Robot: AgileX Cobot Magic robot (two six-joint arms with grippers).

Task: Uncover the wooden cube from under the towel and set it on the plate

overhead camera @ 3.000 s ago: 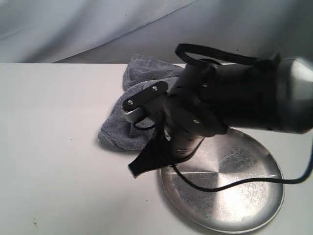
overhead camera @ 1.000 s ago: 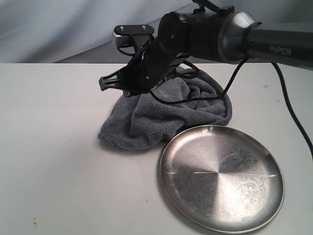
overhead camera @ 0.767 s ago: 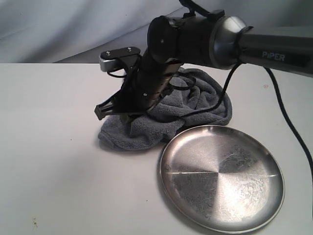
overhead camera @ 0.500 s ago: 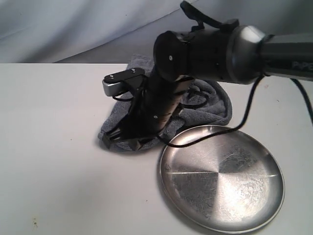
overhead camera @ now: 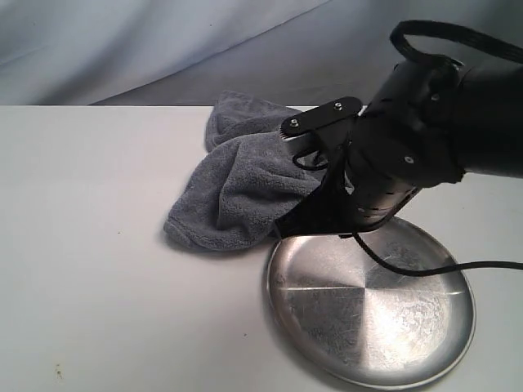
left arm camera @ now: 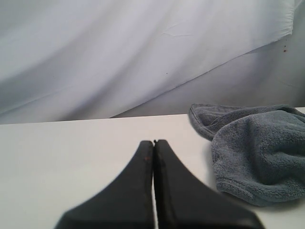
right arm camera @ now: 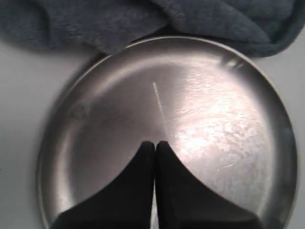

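Observation:
The dark grey towel (overhead camera: 233,188) lies bunched on the white table, just behind the steel plate (overhead camera: 384,327). No wooden cube shows in any view; it is hidden. My right gripper (overhead camera: 283,229) is shut with nothing in it and hangs over the plate's far-left rim, beside the towel's edge. In the right wrist view the gripper (right arm camera: 155,143) points at the bare plate (right arm camera: 224,119), with the towel (right arm camera: 95,19) beyond the rim. My left gripper (left arm camera: 153,141) is shut and empty above bare table, and the towel (left arm camera: 259,152) lies off to one side of it.
A pale cloth backdrop (overhead camera: 163,41) hangs behind the table. A black cable (overhead camera: 425,269) from the right arm droops over the plate. The white tabletop (overhead camera: 90,245) stretches left of the towel.
The right arm has swung from the towel's left edge back to the right and now hovers over the plate's rim. The towel keeps its heaped shape.

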